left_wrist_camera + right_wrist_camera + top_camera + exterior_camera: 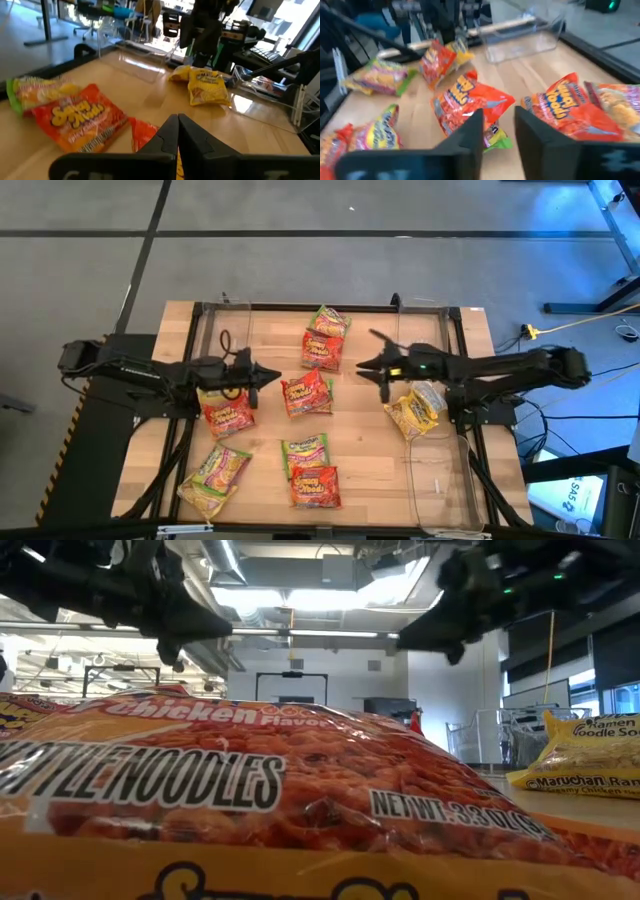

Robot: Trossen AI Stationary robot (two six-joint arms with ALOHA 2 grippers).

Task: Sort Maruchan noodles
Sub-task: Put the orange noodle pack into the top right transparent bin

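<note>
here, seen from above, the right gripper (380, 376) hangs over the middle-right of the wooden table (375, 450), its two fingers parted with nothing between them. a red-orange packet (306, 394) with a green-pink one peeking from under it lies just to its left, in the centre of the table. two yellow packets (414, 412) lie just behind the gripper, under its arm, near the right edge.

the left gripper (268, 376) hovers over the middle-left, fingers pressed together and empty. a second red-orange packet (229, 411) lies right under that arm, beside the central one.

further packets are scattered about. at the far edge, a red-orange packet (321, 349) overlaps a green-pink packet (330, 321). at the near edge, a green-pink packet (305, 448) touches another red-orange one (315, 486). near the front left corner lies one more green-pink packet (214, 477).

nothing stands between either gripper and the central packet. a clear plastic bin (441, 490) sits at the front right of the table, and clear walls run along the far side.

the table is pale butcher-block wood inside a black frame. the floor around it is grey with dark lines. from table height, a chicken-flavour packet (250, 800) fills the foreground, with ceiling lights and office furniture beyond.
</note>
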